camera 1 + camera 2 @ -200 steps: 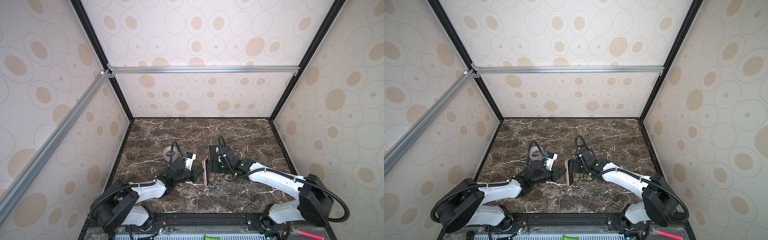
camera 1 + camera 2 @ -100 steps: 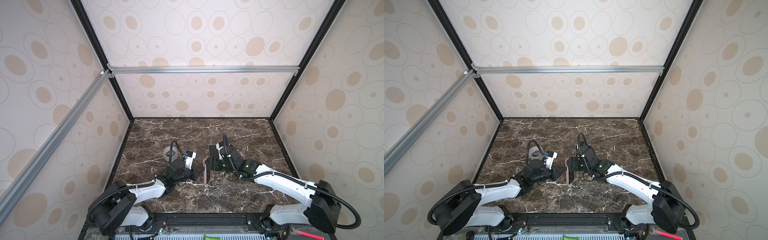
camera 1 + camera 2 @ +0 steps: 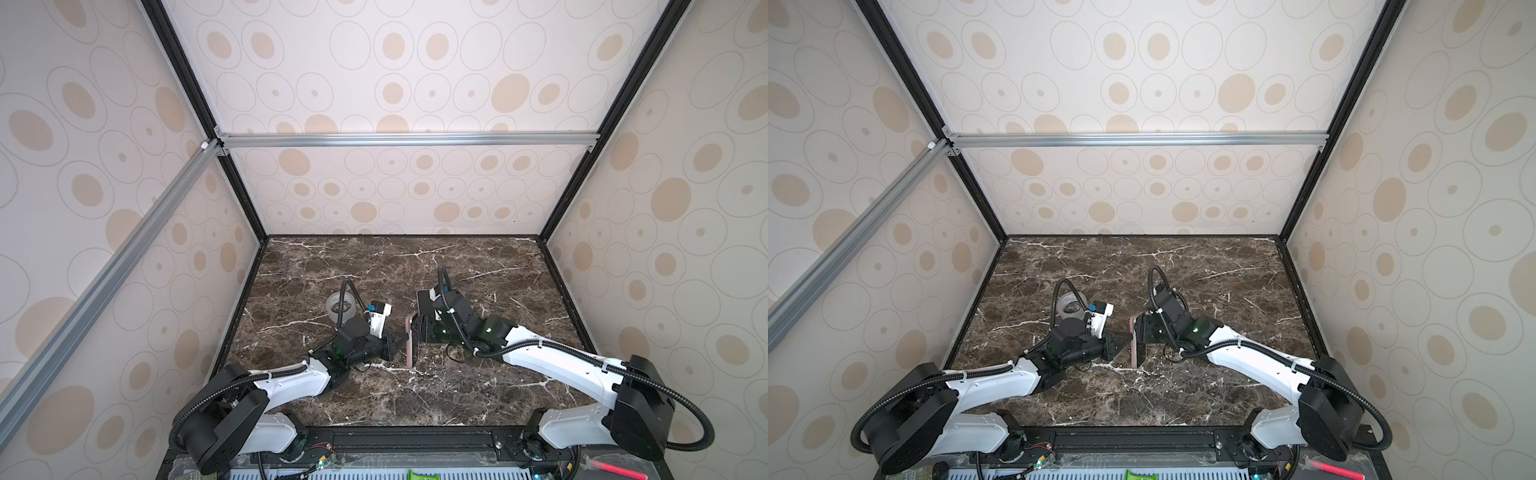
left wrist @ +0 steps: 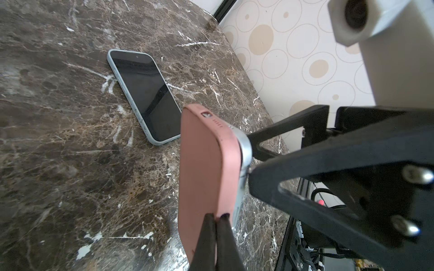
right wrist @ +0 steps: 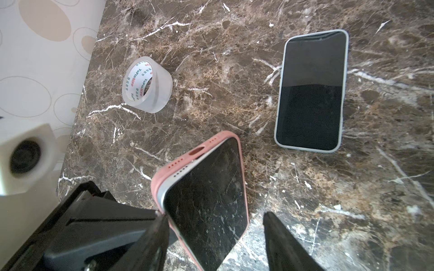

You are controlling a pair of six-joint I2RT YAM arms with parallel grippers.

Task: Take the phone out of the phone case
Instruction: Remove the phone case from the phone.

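1. Marble tabletop (image 3: 374,270) carries the work; a spare phone (image 5: 310,93) and a tape roll (image 5: 146,84) lie beyond both grippers, well apart from them.
2. Left gripper (image 4: 217,225) is clamped tight on the rim of the pink phone case (image 4: 202,164), standing it on edge, presumably to anchor it for peeling.
3. Between the spread jaws of the right gripper (image 5: 215,214) sits the phone (image 5: 206,199), mostly in its case with one corner lifted; one finger (image 5: 159,234) touches that corner.

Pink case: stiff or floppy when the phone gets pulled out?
The pink case is probably bendy: its rim stands off the phone beside the left tool. Matte skin likely grips, not slips. Thin, so probably light; may sag once empty.
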